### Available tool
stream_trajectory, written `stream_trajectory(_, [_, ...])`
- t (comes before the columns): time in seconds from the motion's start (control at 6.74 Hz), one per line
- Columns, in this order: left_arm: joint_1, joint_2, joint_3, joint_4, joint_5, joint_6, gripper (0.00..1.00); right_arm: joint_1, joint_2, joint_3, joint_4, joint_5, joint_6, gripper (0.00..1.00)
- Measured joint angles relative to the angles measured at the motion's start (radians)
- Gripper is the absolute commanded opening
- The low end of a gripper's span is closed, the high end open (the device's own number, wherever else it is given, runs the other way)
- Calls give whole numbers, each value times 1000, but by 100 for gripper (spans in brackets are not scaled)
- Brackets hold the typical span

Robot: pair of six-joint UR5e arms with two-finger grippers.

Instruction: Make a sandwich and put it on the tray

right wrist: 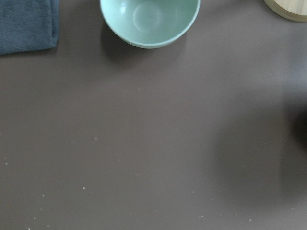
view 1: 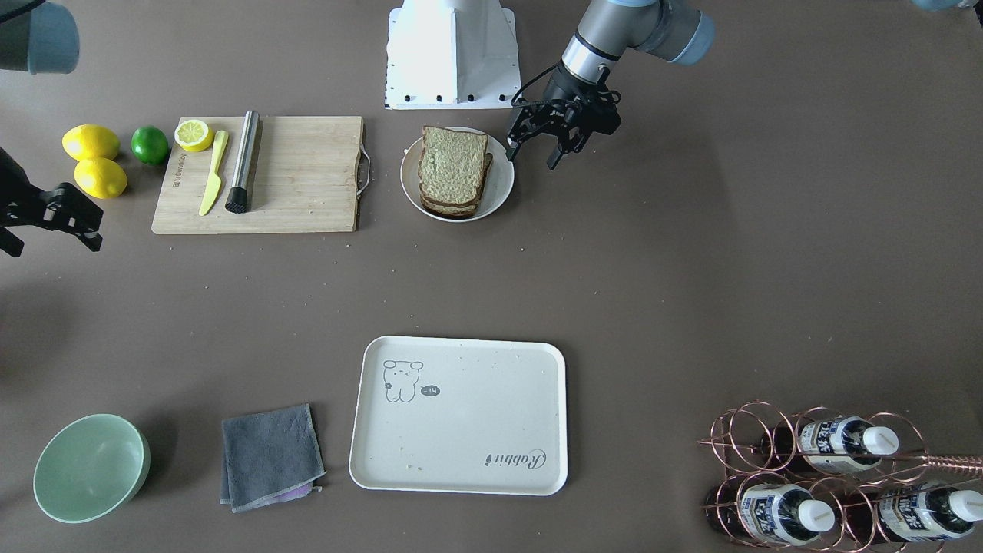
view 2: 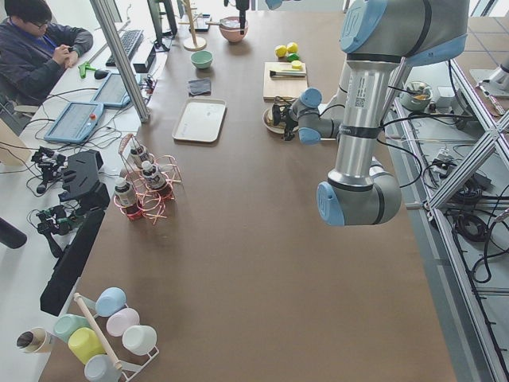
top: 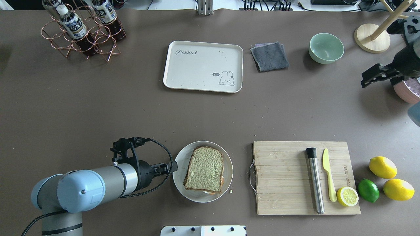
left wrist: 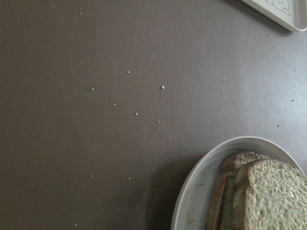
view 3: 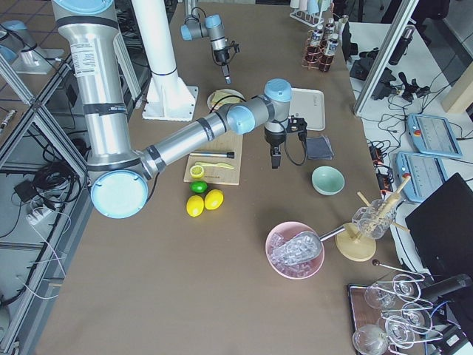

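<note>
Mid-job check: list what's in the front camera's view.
sandwich: one, tan-green, on plate
plate: one, white, near robot
tray: one, cream, far side
board: one, wooden, left of plate
knife: one, yellow, on board
rod: one, steel, on board
lemon half: one, yellow, on board
lemons: two, yellow, beside board
lime: one, green, by lemons
bowl: one, mint, far left
cloth: one, grey, beside tray
bottle rack: one, copper, with bottles, far right
left gripper: open, beside plate
right gripper: open, left edge

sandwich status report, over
Left hand open beside round white plate, right hand open, far off. Sandwich stacked on that plate, not yet on tray. Path between unobstructed.
</note>
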Motion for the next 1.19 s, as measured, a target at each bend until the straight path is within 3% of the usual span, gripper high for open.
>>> stream_trajectory(0.59, [11, -32, 53, -1, 3, 1, 58, 102, -83, -13, -6, 75, -122, 100])
stream_trajectory(0.89, [12, -41, 69, -1, 3, 2, 44, 107, -86, -16, -5, 77, -124, 100])
stream_trajectory(1.19, [11, -49, 78, 0, 3, 3, 21, 114, -88, -28, 0, 77, -125, 100])
